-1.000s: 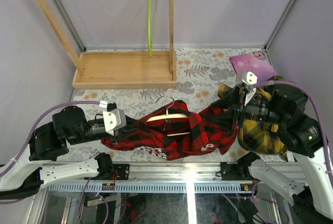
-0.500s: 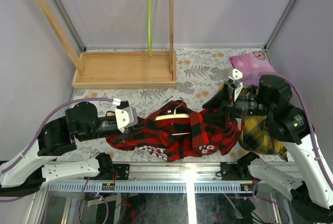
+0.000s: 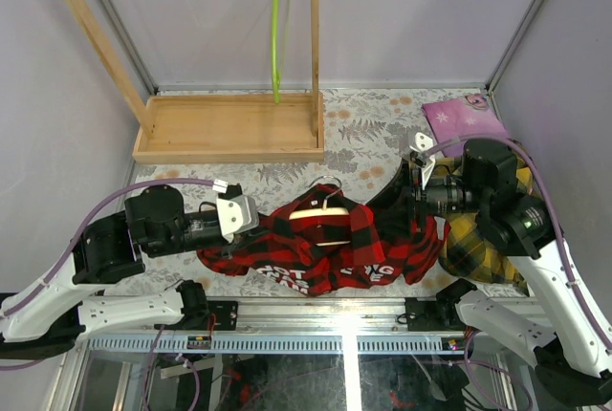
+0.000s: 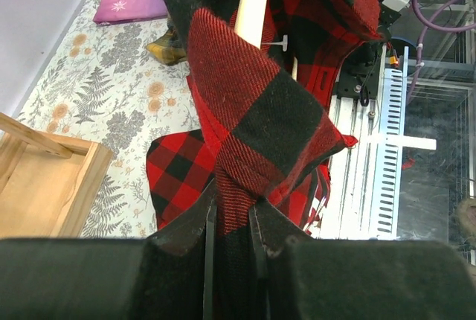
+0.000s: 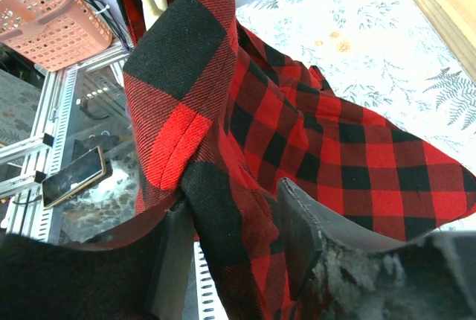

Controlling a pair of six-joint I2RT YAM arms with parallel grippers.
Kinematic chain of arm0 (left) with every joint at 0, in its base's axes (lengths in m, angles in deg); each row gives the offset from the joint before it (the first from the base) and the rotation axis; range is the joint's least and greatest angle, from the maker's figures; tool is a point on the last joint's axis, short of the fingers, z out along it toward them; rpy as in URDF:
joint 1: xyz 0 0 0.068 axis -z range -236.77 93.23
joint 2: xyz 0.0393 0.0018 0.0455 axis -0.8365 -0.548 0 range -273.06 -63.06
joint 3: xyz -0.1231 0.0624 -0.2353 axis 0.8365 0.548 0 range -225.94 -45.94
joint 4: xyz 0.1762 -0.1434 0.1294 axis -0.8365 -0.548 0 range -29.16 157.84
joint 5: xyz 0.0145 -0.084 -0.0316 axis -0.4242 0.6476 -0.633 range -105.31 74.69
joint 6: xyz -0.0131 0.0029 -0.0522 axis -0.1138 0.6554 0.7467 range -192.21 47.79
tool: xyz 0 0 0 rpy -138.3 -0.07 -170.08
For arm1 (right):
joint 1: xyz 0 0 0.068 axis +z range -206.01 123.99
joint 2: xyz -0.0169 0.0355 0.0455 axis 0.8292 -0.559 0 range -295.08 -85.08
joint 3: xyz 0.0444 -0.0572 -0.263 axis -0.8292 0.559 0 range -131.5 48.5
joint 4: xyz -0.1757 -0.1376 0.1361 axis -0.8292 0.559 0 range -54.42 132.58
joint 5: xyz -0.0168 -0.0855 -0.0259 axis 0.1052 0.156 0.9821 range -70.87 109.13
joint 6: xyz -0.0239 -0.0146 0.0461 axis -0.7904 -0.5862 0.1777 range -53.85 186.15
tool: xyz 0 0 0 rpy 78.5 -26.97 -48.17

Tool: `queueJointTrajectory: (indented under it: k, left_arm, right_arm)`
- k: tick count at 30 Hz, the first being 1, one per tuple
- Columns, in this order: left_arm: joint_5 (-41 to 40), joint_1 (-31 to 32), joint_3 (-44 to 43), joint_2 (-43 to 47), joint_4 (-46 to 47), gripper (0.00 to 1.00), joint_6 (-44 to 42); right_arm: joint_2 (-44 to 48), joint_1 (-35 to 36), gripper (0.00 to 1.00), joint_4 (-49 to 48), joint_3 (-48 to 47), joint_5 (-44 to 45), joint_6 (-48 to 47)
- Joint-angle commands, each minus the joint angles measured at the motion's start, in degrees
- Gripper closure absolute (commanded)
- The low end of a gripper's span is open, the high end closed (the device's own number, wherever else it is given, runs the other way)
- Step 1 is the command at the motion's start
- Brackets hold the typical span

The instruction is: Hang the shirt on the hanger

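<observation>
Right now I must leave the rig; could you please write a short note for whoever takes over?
Left tool: shut on the shirt, at its left end.
Right tool: closing on a fold at the shirt's right end.
The hanger hangs amid the shirt above the table, its ends under fabric, hook free.
Done: hanger partly inside the shirt.
To do: seat both shoulders; how far they are on, I cannot tell.

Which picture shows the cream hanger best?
The top view. It shows the hanger with its hook and curved arm poking out of the red shirt. The left wrist view shows only a pale strip between folds. The right wrist view shows two pale bits at its top edge.
</observation>
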Motion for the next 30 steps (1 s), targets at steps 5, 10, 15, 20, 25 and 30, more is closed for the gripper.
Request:
queueJointTrajectory:
  k: [5,10,15,20,25,30]
  left_arm:
    - [-0.58,0.26,-4.53,0.39,11.68,1.0,-1.09]
    - [-0.83,0.25,-5.44,-0.47,11.8,1.0,-1.46]
    - [-1.46,0.31,-3.86,0.76,12.82,0.8,-0.25]
    - [-3.08,0.3,-2.78,2.95,14.21,0.5,1.1]
    - [-6.45,0.26,-2.31,5.45,16.25,0.33,3.12]
    - [-13.04,0.29,0.14,8.84,18.55,0.26,5.99]
  right_arm:
    - [0.31,0.13,0.58,-4.39,0.44,-3.04,0.46]
    - [0.65,0.13,0.8,-4.29,-0.35,-3.29,0.64]
    - [2.27,0.14,1.0,-5.76,-2.71,-1.09,3.01]
    - [2.88,0.15,1.0,-5.81,-7.84,2.69,5.39]
    - [1.5,0.14,1.0,-4.3,-15.57,10.86,7.04]
    - [-0.71,0.14,1.0,-3.87,-23.19,17.17,8.28]
